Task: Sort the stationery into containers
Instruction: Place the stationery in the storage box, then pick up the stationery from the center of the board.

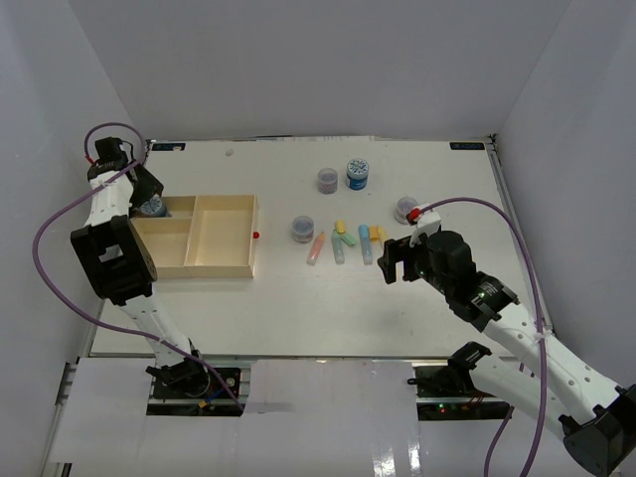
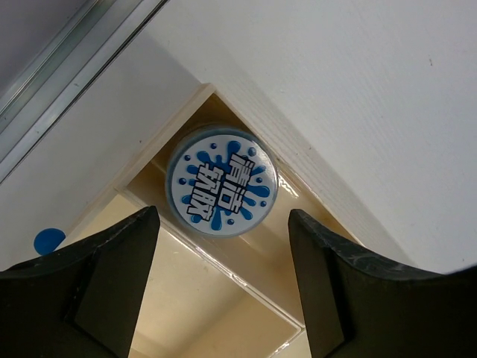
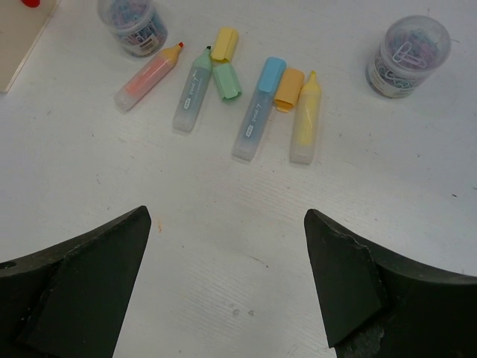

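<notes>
Jar with blue splash lid sits in the far left compartment of the wooden tray, close in its corner; left gripper hangs over it, fingers wide apart and touching nothing; right gripper is wide open too and empty, above the table just near of the highlighters; pink highlighter, green highlighter, blue highlighter and yellow highlighter lie side by side right of the tray, loose caps among them; paper-clip jar stands at the row's left end, another clip jar at its right; farther away stand a grey-purple jar and a second blue-lidded jar.
</notes>
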Controlling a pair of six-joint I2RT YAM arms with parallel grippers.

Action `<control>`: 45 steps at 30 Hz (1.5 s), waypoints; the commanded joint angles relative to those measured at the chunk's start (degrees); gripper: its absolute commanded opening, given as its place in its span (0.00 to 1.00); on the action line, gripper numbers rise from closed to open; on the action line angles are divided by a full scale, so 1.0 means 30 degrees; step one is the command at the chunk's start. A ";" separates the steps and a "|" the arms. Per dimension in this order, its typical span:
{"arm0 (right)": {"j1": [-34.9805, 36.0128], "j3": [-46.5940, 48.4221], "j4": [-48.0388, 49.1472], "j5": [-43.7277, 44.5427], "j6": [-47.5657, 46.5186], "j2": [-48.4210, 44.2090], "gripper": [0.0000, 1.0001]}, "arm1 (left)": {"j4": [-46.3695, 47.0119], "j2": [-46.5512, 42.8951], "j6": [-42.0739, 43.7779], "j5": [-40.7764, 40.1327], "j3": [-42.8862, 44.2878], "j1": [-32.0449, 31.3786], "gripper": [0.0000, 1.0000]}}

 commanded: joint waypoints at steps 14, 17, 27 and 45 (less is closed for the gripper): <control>-0.0230 0.3365 0.0260 -0.0241 -0.0726 0.2246 0.90 | -0.0090 -0.3913 0.0171 0.2627 -0.0775 -0.0380 0.98; -0.0697 0.5268 0.0259 -0.0447 -0.0756 0.4412 0.90 | 0.0583 -0.6341 0.0435 0.3332 -0.2879 -0.1752 0.98; -0.3510 1.3380 0.0405 -0.1619 -0.1284 1.3200 0.90 | 0.3397 -1.4927 0.1197 0.5146 -1.0441 -0.7583 0.98; -0.4772 2.4670 0.0318 -0.2321 -0.5121 2.6824 0.90 | 0.0879 -2.0886 0.1578 0.7056 -1.4376 -0.8352 0.98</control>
